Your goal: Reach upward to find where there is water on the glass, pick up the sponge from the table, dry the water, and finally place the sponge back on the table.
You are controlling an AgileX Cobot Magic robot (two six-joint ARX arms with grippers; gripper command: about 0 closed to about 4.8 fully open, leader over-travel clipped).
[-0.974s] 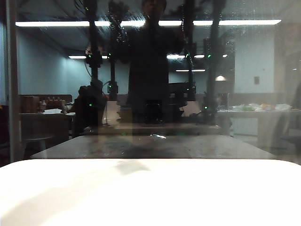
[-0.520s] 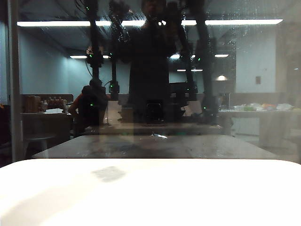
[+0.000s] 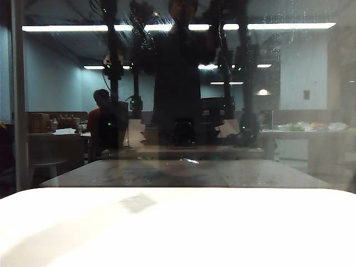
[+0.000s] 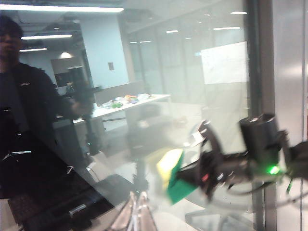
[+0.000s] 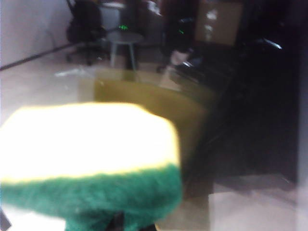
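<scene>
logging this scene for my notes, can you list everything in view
glass: one, dark and reflective, upright behind the white table
water: whitish streaks and droplets, upper right of the glass
frame bar: one, grey, vertical, at the left of the glass
table: one, white, in front of the glass
wooden table: one, brown, beyond the glass
sponge: one, yellow with a green layer, off the table, held up near the glass
right gripper: one, dark, shut on the sponge
left gripper: one, pale fingertips together, empty, raised facing the glass
</scene>
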